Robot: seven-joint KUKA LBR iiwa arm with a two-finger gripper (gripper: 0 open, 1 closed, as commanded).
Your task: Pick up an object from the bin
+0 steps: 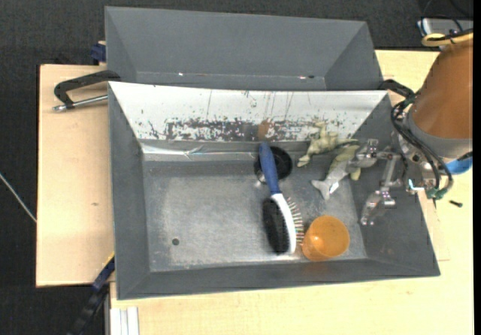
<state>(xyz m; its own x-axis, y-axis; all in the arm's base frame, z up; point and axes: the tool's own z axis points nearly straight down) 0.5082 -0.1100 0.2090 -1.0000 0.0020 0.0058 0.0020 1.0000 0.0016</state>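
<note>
My gripper [370,183] hangs over the right side of the bin, its two metal fingers spread apart and nothing between them. Just left of it lies a small grey shark toy [333,174], tail toward the front. Behind the shark, against the back wall, lies a pale yellow-green soft toy [325,145], reaching close to the upper finger. An orange cup [325,237] rests near the front wall, left of and below the lower finger.
A brush [276,213] with a blue handle and black bristles lies in the middle, head beside the orange cup. A black round thing [277,163] sits behind its handle. The arm with its orange cover stands over the right rim.
</note>
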